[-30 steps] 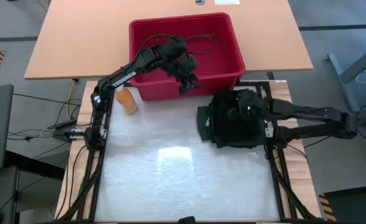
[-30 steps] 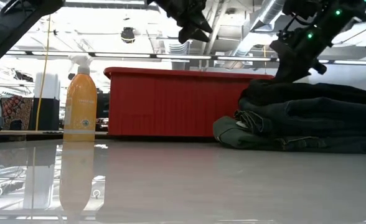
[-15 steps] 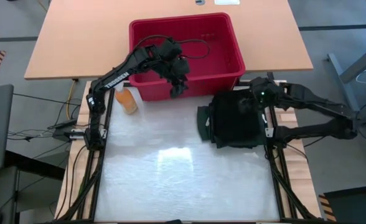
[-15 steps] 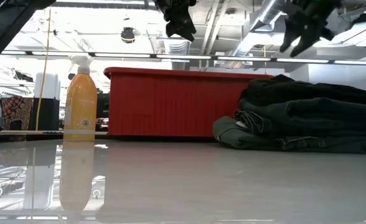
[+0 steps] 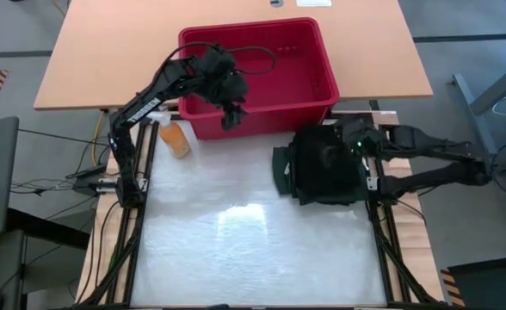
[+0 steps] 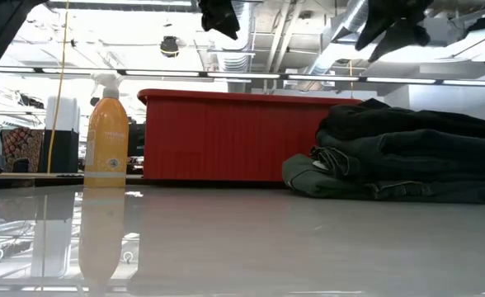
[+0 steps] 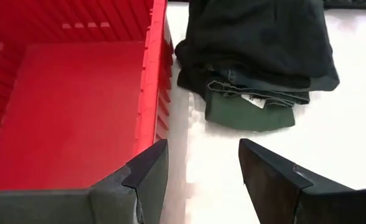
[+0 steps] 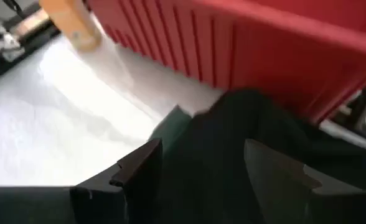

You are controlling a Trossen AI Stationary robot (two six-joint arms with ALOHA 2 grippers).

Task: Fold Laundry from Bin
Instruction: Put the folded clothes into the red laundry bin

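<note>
Red bin (image 7: 65, 112) floor bare in left wrist and high views

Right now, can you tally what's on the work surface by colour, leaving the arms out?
Red: 1, the large ribbed red plastic bin, nothing visible inside.
Orange: 1, the small orange spray bottle beside the bin.
Dark: 1 folded stack of dark garments, dark green shirt at the bottom; individual pieces cannot be counted.
Total: 3.
</note>
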